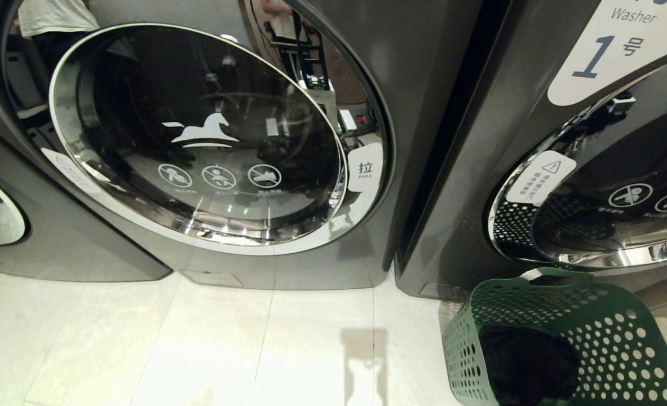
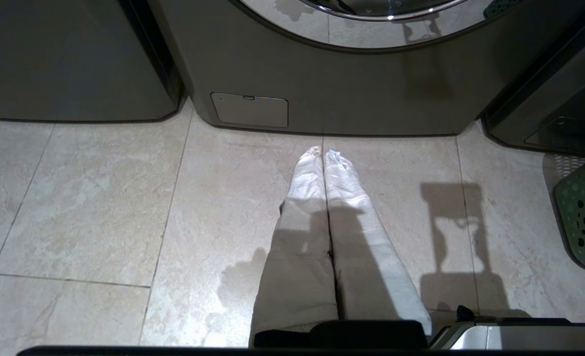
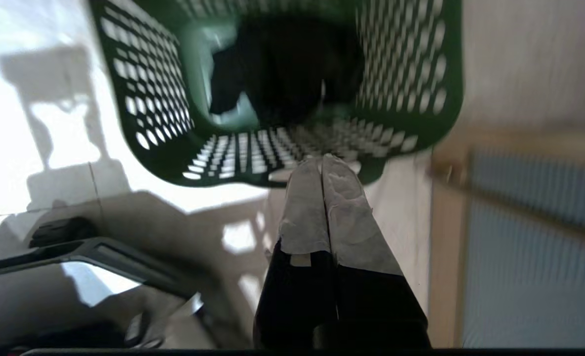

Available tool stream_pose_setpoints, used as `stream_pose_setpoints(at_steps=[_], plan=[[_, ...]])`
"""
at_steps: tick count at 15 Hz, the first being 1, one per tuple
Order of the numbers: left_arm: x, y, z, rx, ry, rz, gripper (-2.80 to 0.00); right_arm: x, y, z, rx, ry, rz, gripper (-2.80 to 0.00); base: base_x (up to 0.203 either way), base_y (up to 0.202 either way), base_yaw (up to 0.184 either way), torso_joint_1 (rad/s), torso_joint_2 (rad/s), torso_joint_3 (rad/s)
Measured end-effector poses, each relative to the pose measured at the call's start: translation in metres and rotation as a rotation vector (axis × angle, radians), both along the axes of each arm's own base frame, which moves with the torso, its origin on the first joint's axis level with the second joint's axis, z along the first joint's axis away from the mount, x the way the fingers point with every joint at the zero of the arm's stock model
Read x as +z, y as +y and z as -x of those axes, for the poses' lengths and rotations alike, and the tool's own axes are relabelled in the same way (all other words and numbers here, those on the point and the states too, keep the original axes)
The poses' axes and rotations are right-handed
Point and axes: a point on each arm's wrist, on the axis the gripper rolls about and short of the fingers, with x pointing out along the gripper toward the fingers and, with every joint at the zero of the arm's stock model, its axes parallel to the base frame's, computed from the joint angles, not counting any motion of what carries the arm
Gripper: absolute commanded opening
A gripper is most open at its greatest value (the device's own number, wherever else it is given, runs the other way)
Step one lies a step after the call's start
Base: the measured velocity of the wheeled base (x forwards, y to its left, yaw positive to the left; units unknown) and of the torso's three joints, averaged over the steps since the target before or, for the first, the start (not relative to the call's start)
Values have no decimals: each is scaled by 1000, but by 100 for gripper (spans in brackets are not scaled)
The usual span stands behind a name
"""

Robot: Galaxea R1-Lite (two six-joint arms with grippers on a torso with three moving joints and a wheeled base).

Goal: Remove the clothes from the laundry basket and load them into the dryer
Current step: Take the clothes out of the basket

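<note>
While the dark clothes (image 1: 528,363) lie bunched in the one green laundry basket (image 1: 609,344) at the near right on the tiled floor (image 1: 198,344), nothing is judged loaded. One right gripper (image 3: 323,165) is seen just short of the basket rim, fingers pressed together and empty; one left gripper (image 2: 322,153) hangs over the floor, fingers likewise together. Farther off, the dryer door (image 1: 198,135) is closed, and a second machine marked Washer (image 1: 609,169) stands right.
</note>
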Motion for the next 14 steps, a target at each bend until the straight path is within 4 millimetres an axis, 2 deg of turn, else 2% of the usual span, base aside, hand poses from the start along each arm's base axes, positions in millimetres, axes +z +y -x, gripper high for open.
stream_pose_setpoints(at_steps=[3, 4, 6, 9, 11, 14], plan=[[0, 0, 0, 0, 0, 0, -280, -19, -6, -58, -216, 184, -139, -280, 0, 0, 0, 0, 0, 0], [0, 0, 0, 0, 0, 0, -280, -27, -9, -72, -294, 216, -167, 0, 0, 0, 0, 0, 0, 0], [0, 0, 0, 0, 0, 0, -280, -47, -19, -91, -456, 282, -202, 0, 0, 0, 0, 0, 0, 0], [0, 0, 0, 0, 0, 0, -280, -72, -41, -112, -539, 357, -279, 0, 0, 0, 0, 0, 0, 0], [0, 0, 0, 0, 0, 0, -280, -91, -56, -127, -532, 387, -315, 0, 0, 0, 0, 0, 0, 0], [0, 0, 0, 0, 0, 0, -280, -120, -75, -149, -400, 376, -314, 0, 0, 0, 0, 0, 0, 0]])
